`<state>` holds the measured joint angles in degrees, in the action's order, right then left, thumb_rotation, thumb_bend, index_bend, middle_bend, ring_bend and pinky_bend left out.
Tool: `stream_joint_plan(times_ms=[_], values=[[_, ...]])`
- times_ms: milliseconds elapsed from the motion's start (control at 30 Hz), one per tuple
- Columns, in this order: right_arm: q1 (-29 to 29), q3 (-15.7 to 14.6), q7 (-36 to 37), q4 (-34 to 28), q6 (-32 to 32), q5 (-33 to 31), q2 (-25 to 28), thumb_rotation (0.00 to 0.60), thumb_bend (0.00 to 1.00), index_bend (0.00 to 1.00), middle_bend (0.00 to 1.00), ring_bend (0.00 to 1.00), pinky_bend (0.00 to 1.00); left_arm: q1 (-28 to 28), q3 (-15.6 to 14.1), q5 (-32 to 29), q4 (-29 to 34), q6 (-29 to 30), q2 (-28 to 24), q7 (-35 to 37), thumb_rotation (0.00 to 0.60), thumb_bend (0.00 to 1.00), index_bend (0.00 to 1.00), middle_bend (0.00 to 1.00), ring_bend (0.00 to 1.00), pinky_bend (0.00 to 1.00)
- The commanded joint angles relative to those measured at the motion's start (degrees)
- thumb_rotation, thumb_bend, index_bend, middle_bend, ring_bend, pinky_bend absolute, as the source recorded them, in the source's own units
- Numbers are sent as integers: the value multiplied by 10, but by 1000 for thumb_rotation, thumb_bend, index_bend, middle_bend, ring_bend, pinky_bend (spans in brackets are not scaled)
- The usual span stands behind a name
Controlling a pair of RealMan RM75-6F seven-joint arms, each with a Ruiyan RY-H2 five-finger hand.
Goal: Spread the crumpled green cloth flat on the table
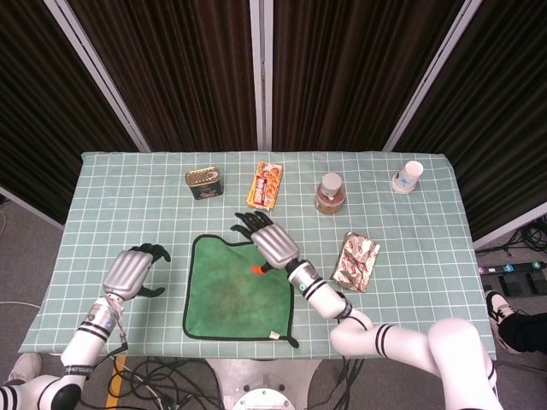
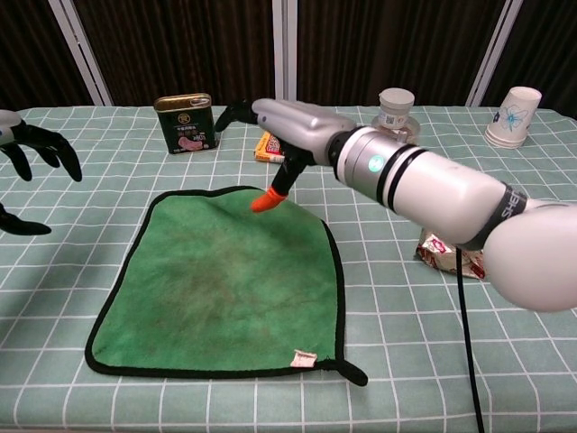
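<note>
The green cloth with black-stitched edging [image 1: 238, 286] lies near the front edge of the table [image 1: 120, 188], about midway between its left and right edges, and looks almost fully opened out: all four sides are visible, with only a small tail sticking out at its front right corner. Its longer run appears to go from front to back.

The right hand [image 2: 287, 122], silver with dark fingers and an orange-tipped thumb, hovers over the cloth's far right part. Its fingers are spread, it holds nothing, and the thumb tip points down, well above the fabric as far as I can tell. The cloth lies below and mostly to the front-left of this hand, so the right hand is the nearer one.

The left hand [image 1: 132, 272] sits apart from the cloth's left edge, fingers loosely apart, empty.
</note>
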<state>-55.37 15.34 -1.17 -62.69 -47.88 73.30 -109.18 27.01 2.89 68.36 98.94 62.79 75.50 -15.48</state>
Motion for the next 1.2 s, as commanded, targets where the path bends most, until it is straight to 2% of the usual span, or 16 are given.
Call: stream_joint_plan(times_ms=[33, 100, 167, 233, 267, 367, 633, 767, 1067, 1200], values=[[-12, 16, -27, 11, 51, -47, 21, 600, 52, 270, 23, 0, 0, 0, 1, 0, 0, -1, 0, 0, 600, 32, 352, 315, 245, 344], [-24, 17, -41, 21, 90, -69, 28, 572, 168, 325, 23, 0, 0, 0, 0, 0, 0, 0, 0, -1, 600, 32, 352, 315, 245, 344], [-41, 19, -52, 28, 140, -97, 36, 469, 305, 340, 19, 0, 0, 0, 0, -2, 0, -2, 0, -2, 600, 32, 352, 316, 245, 345], [-59, 22, -58, 35, 183, -126, 41, 363, 399, 337, 12, 0, 0, -1, -1, -4, -1, -2, -1, -3, 600, 32, 352, 316, 245, 344], [-66, 23, -60, 38, 196, -137, 42, 313, 428, 331, 7, 0, 0, -1, -1, -5, -1, -3, -1, -3, 600, 32, 352, 316, 245, 344], [-88, 23, -69, 54, 226, -172, 40, 241, 458, 320, 3, 0, 0, -1, 0, -7, -2, -4, -2, -3, 600, 33, 352, 316, 244, 345], [-114, 0, -91, 101, 246, -232, 27, 230, 460, 292, 2, 0, 0, -2, -1, -9, -8, -8, -1, -1, 600, 32, 352, 315, 245, 344], [-124, -11, -85, 125, 277, -247, 15, 228, 460, 292, 2, 0, 0, -1, -1, -8, -7, -9, 1, -2, 600, 32, 352, 315, 245, 345], [-124, -6, -34, 141, 311, -219, 7, 222, 461, 294, 8, 0, 0, -2, 1, -14, -7, -9, 0, -5, 600, 32, 352, 314, 245, 344], [-113, -6, -13, 129, 312, -198, 18, 231, 459, 346, 32, 0, 0, 0, 2, -14, -7, -10, 1, -7, 600, 32, 352, 314, 244, 344]])
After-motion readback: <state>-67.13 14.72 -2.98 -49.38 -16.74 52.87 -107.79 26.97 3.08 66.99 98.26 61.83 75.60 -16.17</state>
